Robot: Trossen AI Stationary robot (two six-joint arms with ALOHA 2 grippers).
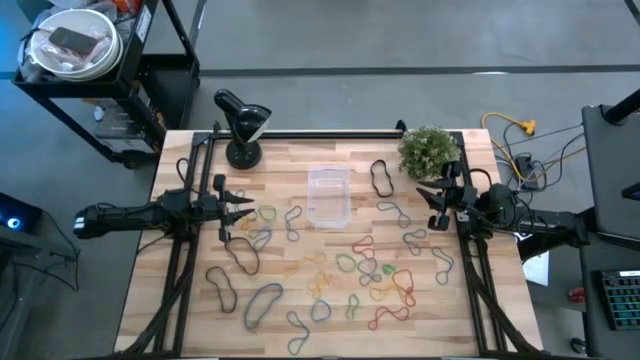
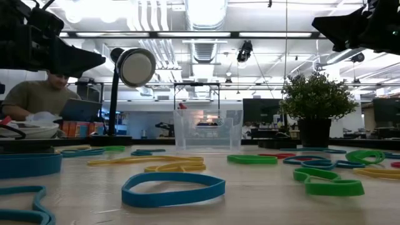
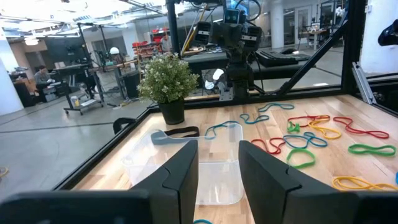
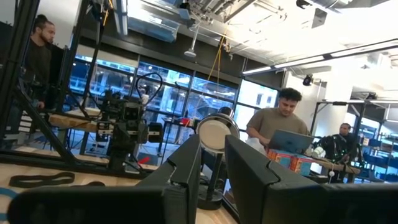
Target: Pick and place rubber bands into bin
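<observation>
Rubber bands (image 1: pixel 362 262) lie scattered across the wooden table (image 1: pixel 180 300), mostly toward its near edge, while the clear bin (image 1: pixel 329 196) stands empty near the middle of the far edge, so I'd say no pick has begun. The left gripper (image 1: pixel 244 209) hovers by the left edge and the right gripper (image 1: pixel 432 195) by the right edge, both part-open and holding nothing. Next, I'd guess, one must drop onto a band.

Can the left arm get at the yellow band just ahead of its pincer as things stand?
Probably yes. The left pincer hangs open and empty above the table's left side, the yellow band lies flat just beyond its tips, and nothing stands between them.
</observation>
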